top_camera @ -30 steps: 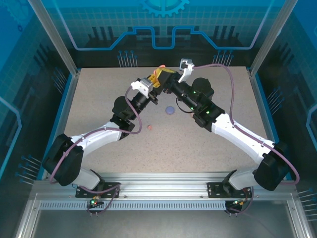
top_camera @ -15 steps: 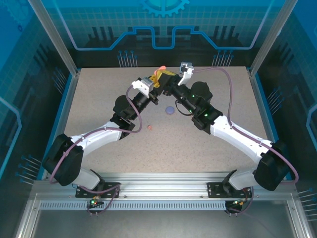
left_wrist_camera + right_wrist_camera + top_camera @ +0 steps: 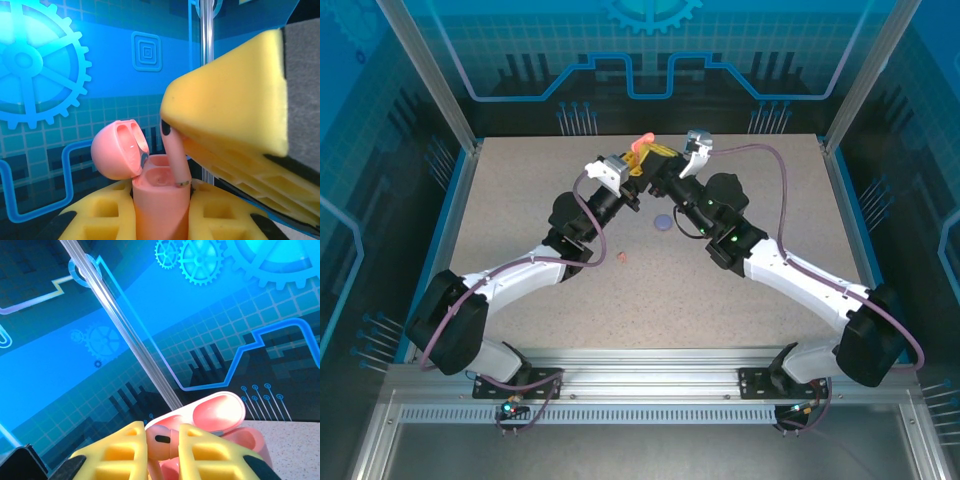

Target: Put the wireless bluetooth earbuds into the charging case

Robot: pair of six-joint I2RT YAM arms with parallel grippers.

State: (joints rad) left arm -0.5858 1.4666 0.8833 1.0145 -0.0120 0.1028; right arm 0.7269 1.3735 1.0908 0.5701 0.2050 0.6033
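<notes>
One bud (image 3: 175,157), pinched by the right gripper (image 3: 162,437), stood stem-down at the mouth of the case (image 3: 155,192) that the left gripper (image 3: 161,220) clamped.

From above and behind the arm bases, looks steeply down on the whole table (image 3: 500,200), out to its far edge. From the left wrist, sits right against the open coral case (image 3: 160,205), facing level toward the blue back wall (image 3: 60,115). From the right wrist, equally near, tilts up at the same wall, sharing that case and the earbud (image 3: 161,440) with the left wrist view.
</notes>
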